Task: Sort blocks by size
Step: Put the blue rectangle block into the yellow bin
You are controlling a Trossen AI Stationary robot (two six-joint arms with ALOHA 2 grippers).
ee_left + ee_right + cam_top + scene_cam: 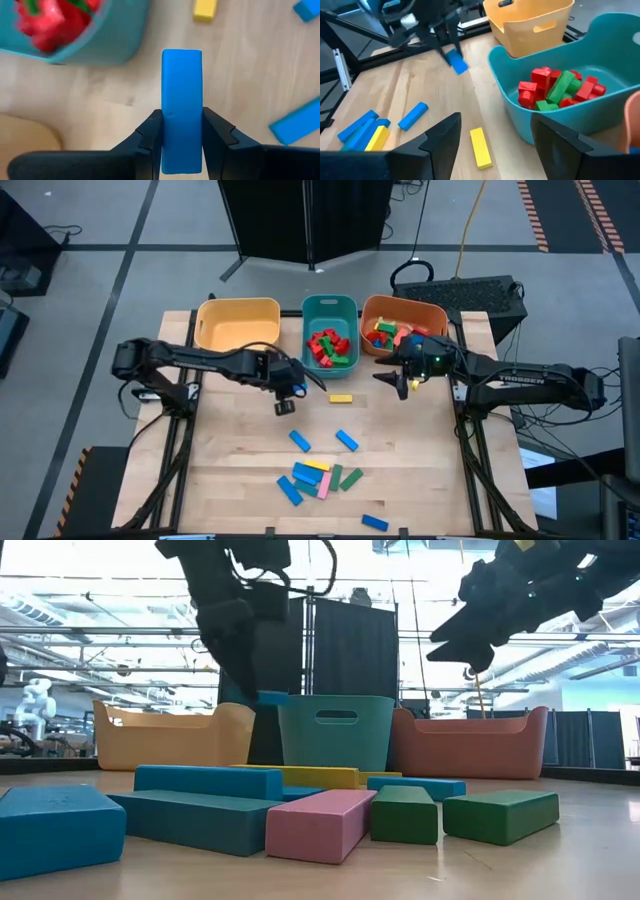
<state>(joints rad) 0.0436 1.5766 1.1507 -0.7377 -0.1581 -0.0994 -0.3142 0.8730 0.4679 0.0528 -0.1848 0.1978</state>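
A long blue bar [182, 107] sits clamped between the two dark fingers of the left gripper [182, 137], sticking out well past the fingertips. In the high view the same bar [285, 407] shows just left of centre, held above the bare wood below the gap between the yellow bin [213, 313] and the teal bin [312, 307]. The left gripper [287, 395] is closed on the bar's long sides.

The right gripper [402, 385] hangs right of centre in the high view, just below the orange bin [370, 312], its fingers spread apart with nothing between them. In its wrist view a yellow bar [480, 146] lies on the table between those fingers, apart from them; in the high view that bar [341, 398] lies midway between the two grippers.

The teal bin holds red and green blocks [330, 347]; the orange bin holds mixed small pieces [392, 335]. At the lower centre of the high view a loose cluster [318, 478] of blue, yellow, pink and green bars lies on the table [230, 480], with single blue bars [346, 440] above it and one blue bar [375, 522] at the lower right.
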